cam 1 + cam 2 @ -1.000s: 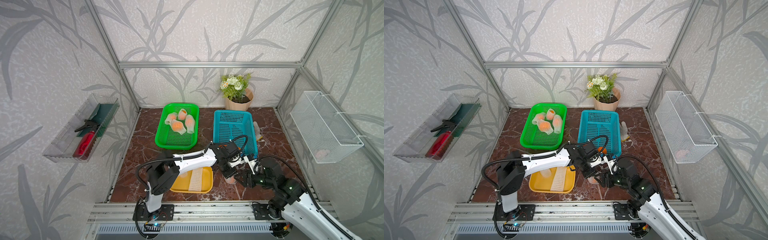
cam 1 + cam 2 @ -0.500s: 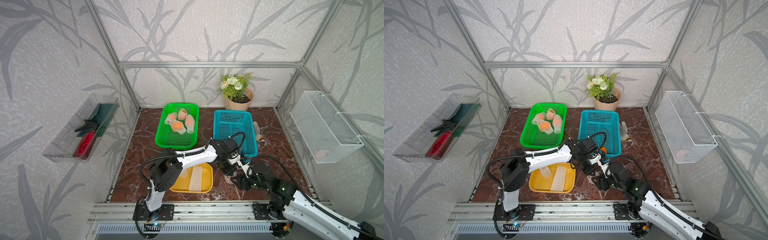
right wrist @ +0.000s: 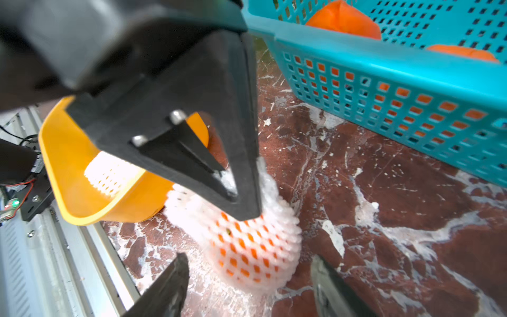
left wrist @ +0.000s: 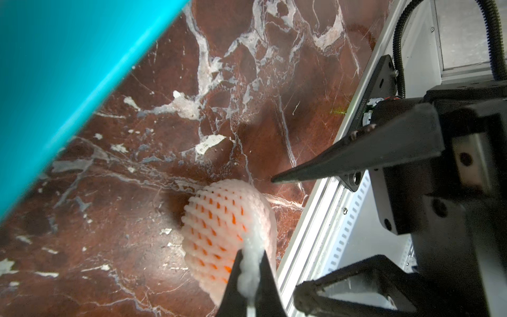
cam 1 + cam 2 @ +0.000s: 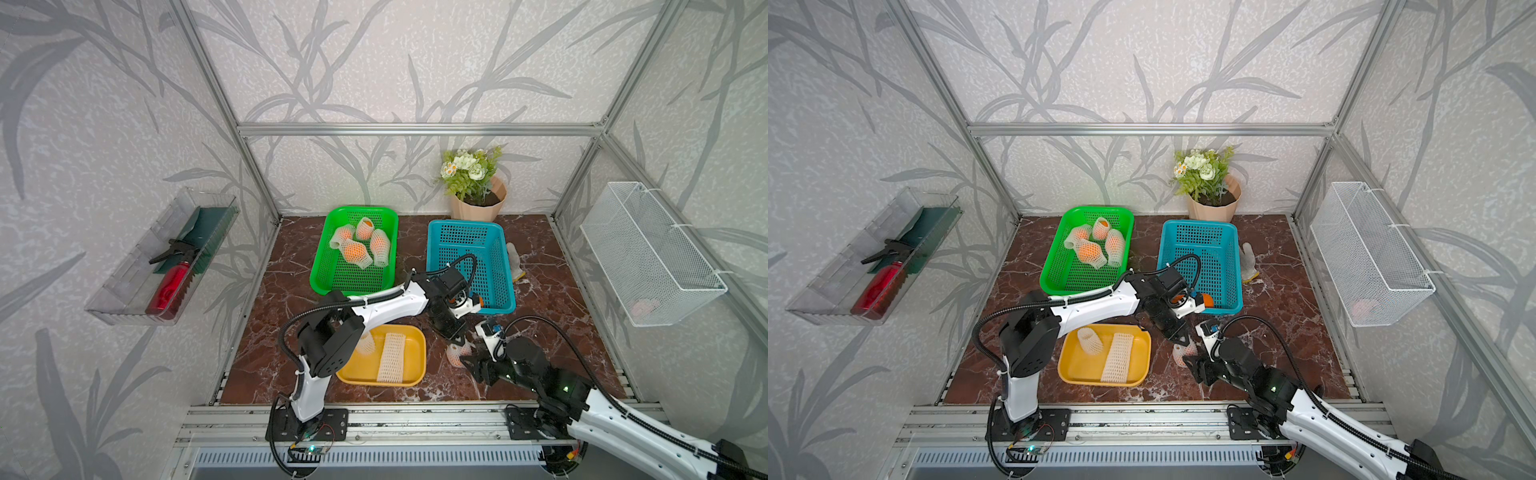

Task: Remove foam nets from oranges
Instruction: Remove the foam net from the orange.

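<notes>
Red-brown marble tabletop [image 5: 548, 316], near its front edge: a netted orange [image 3: 232, 262] stands just beside the yellow tray [image 5: 423, 357], in front of the teal basket [image 5: 509, 307]. The left gripper [image 4: 251, 258] is pressed together on the puckered top of the foam net [image 3: 277, 233]. The right gripper [image 3: 248, 258] is spread, its jaws flanking the fruit. Stripping step, I'd say: the right should clamp the orange low, then the left pulls the net off.

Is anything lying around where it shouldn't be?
A white glove lies on the table beside the blue basket; it looks left behind. The netted orange on the bare table is just mid-job: the left gripper is pinching its net.
</notes>
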You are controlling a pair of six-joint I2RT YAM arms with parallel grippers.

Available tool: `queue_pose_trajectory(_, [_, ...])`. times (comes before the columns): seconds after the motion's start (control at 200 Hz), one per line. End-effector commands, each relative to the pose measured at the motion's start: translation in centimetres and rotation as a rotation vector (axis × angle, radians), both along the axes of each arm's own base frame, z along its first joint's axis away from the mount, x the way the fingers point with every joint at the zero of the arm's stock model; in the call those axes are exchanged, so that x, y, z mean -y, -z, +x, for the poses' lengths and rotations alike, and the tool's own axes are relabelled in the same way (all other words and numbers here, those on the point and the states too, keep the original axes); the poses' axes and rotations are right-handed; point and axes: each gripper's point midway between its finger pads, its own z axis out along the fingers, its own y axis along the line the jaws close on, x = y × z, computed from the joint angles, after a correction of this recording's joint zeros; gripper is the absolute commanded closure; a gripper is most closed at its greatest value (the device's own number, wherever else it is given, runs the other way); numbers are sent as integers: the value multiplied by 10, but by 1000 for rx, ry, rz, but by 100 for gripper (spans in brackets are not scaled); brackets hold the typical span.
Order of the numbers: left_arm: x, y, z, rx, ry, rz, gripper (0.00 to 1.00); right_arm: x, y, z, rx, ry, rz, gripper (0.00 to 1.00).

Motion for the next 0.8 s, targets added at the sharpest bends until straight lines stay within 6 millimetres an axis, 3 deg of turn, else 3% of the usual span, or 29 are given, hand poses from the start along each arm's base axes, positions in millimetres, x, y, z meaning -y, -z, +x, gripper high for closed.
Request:
queue_pose_trajectory(0.0, [1,6,-8,-54,9,-5,100,-1,0,5,27,23,25,30])
queue_pose_trajectory(0.255, [7,2,-12,-97,8,-48,100,-13,-5,11,51,9,64,29])
queue_pose_trajectory(0.43, [13,-3,-15,-133,7,-79,100,-16,6,12,30,4,42,34])
queue_pose_trajectory(0.51, [15,-5,-17,-155,7,-96,100,-16,6,13,33,12,49,41])
queue_pose_trajectory(0.675, [20,-7,-19,-201,-8,-131,100,-11,-3,18,72,59,105,68])
queue_pose_trajectory(0.795, [24,-9,-18,-210,-25,-161,100,-11,-8,15,85,55,146,78])
